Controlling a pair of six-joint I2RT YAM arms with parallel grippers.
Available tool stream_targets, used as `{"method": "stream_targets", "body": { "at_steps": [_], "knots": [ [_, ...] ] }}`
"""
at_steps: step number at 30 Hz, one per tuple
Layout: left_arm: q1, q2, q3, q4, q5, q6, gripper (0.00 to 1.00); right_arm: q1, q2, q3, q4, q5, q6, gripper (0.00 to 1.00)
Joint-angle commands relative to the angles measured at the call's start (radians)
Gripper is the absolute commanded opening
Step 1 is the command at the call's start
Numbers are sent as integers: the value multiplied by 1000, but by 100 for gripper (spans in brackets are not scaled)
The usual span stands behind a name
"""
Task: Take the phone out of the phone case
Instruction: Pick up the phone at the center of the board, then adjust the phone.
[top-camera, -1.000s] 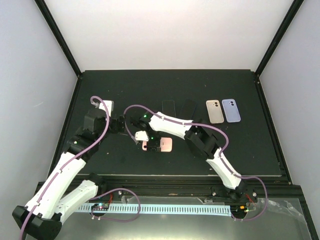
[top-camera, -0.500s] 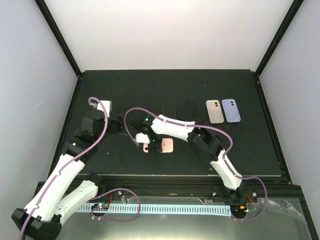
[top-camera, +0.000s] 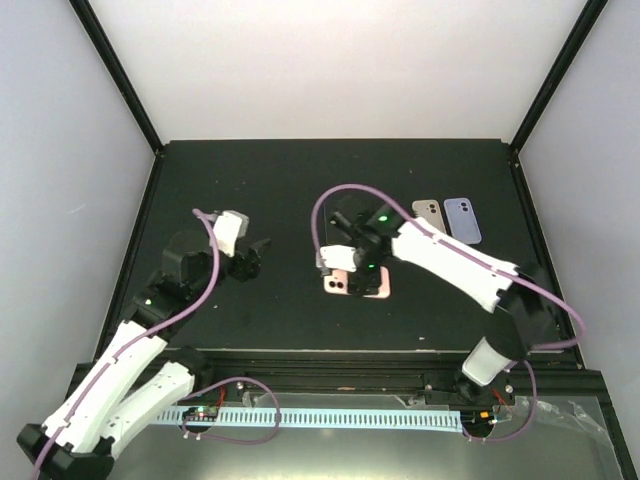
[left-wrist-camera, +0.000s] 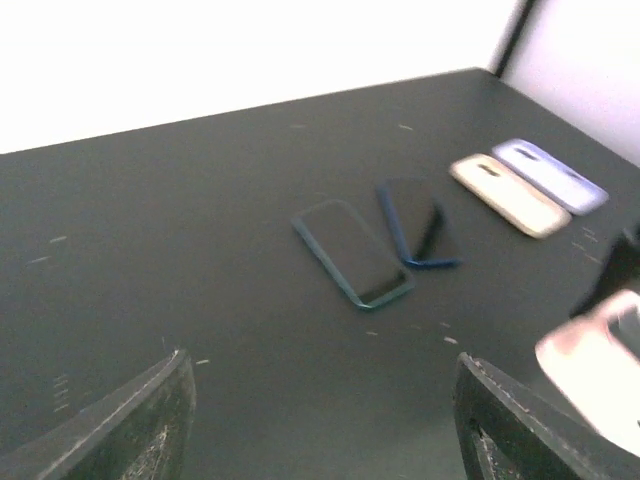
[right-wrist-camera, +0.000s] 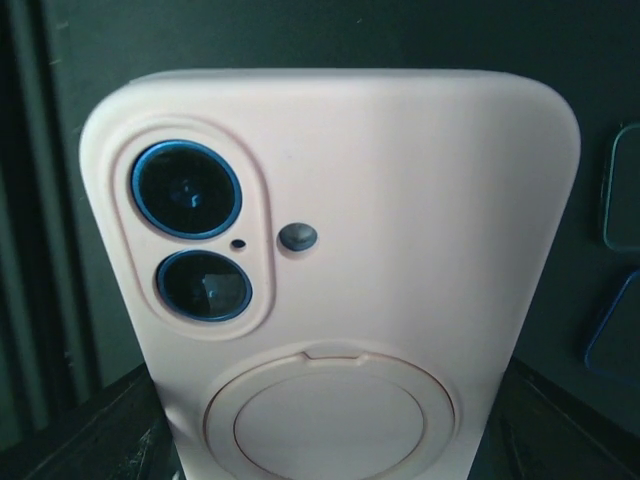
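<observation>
**A:** At the middle of the table (top-camera: 250, 185), the right gripper (top-camera: 350, 268) is clamped on the pink case (top-camera: 356, 284). The case is back up with the phone (right-wrist-camera: 187, 190) inside, and its lenses show through the cutout.

**B:** Is it lifted or lying flat?

**A:** It's lifted. The left gripper (top-camera: 248, 262) sits off to the left, well apart from the case, fingers spread with nothing between them.

**B:** So how does this step go well?

**A:** I'd say the right needs a firm hold on the sides, clear of the corners. The left should come across and catch one corner of the lip. It should peel that corner back rather than tug the whole case. If the pinch is too hard, the case may just grip the phone tighter. The silicone looks soft, so it ought to roll off one corner at a time.

**B:** What has changed from a second ago?

**A:** Plenty! The right arm has swung over to the right and carried the case with it, closer to the beige case (left-wrist-camera: 500, 190) and lilac case (left-wrist-camera: 548, 172). A second ago the two grippers were nearly nose to nose on the left. Now there's a gap, and the left has turned its wrist.

**B:** And the two dark phones (left-wrist-camera: 352, 250)?

**A:** The right arm hides them from above, but the left wrist view shows them lying side by side.
</observation>
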Motion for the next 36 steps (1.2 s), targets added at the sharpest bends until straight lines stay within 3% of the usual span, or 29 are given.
{"method": "stream_targets", "body": {
  "at_steps": [1, 7, 10, 15, 17, 21, 29, 36],
  "knots": [
    [-163, 19, 37, 56, 150, 173, 70, -83, -160, -83, -131, -196, -156, 39],
    [-550, -63, -19, 61, 53, 443, 61, -111, -279, -199, -194, -289, -213, 40],
    [-735, -61, -26, 29, -69, 557, 58, -111, -293, -233, -205, -359, -225, 40],
    [-1011, 95, 28, -55, -292, 704, 56, -110, -262, -217, -252, -483, -238, 40],
    [-1083, 175, 58, -75, -381, 755, 52, -109, -254, -213, -255, -516, -239, 41],
    [-1161, 284, 89, -23, -505, 847, 49, -99, -240, -218, -259, -561, -241, 42],
    [-1173, 356, 72, 131, -508, 960, 49, -61, -225, -224, -243, -572, -220, 42],
    [-1173, 401, 92, 104, -478, 951, 31, -57, -218, -218, -250, -598, -227, 42]
  ]
}}
